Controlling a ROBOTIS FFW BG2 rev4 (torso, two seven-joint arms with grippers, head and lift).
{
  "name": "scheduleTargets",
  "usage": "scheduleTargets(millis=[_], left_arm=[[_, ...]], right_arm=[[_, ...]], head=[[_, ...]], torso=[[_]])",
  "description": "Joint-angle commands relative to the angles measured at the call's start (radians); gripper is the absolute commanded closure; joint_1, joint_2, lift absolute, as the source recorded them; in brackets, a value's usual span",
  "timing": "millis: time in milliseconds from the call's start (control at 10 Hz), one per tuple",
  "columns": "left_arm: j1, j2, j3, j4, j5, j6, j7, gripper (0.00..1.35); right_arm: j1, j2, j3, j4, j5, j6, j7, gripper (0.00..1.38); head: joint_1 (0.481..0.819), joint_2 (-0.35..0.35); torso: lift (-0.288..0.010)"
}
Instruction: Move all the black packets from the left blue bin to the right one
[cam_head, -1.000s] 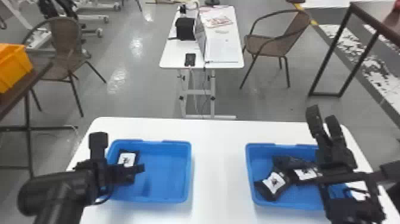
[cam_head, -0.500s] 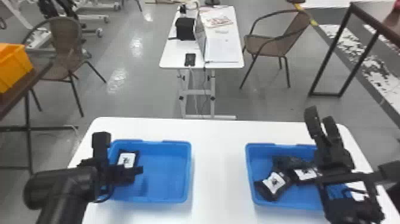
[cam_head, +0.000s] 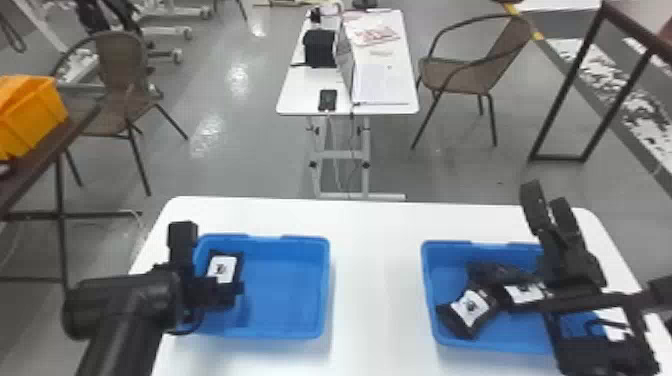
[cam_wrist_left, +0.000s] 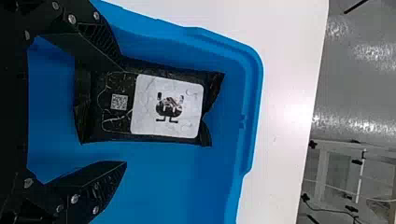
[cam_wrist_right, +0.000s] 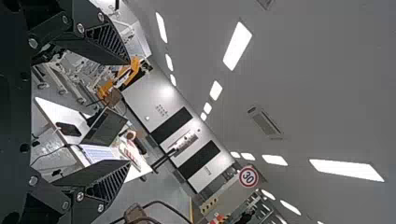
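In the head view my left gripper (cam_head: 227, 290) is over the near-left part of the left blue bin (cam_head: 285, 332), beside a black packet (cam_head: 222, 269) with a white label. The left wrist view has my left gripper (cam_wrist_left: 125, 116) open, one finger at the edge of the black packet (cam_wrist_left: 168, 107), the other over bare bin floor. My right gripper (cam_head: 545, 195) is raised over the right part of the right blue bin (cam_head: 432, 300), pointing away. In the right wrist view my right gripper (cam_wrist_right: 130, 112) stands open with nothing between its fingers. Several black packets (cam_head: 470, 307) lie in the right bin.
Both bins stand on a white table (cam_head: 375, 300), with a gap between them. Beyond it are a smaller white table (cam_head: 300, 100) with a laptop, and chairs (cam_head: 455, 75). An orange crate (cam_head: 35, 115) sits on a brown table at the left.
My left arm has moved a little to the right and slightly away from the near edge. My right gripper has shifted slightly to the left.
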Motion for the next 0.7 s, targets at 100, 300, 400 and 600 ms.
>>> scheduleTargets(millis=[100,300,400,600], left_arm=[[-0.017,0.004,0.001,0.027,-0.013,0.015,0.031,0.49],[-0.035,0.008,0.002,0.047,-0.028,0.027,0.055,0.69],[-0.037,0.017,-0.007,0.049,-0.025,0.026,0.055,0.83],[-0.032,0.067,-0.070,0.049,-0.002,-0.023,0.008,1.22]], right_arm=[[-0.005,0.000,0.000,0.008,-0.006,0.015,0.013,0.29],[-0.014,0.000,0.000,0.018,-0.014,0.024,0.033,0.29],[-0.014,0.000,0.000,0.018,-0.014,0.027,0.035,0.29],[-0.014,0.000,0.005,0.021,-0.015,0.033,0.038,0.29]], head=[[0.695,0.060],[0.695,0.073],[0.695,0.082],[0.695,0.090]], torso=[[0.000],[0.000],[0.000],[0.000]])
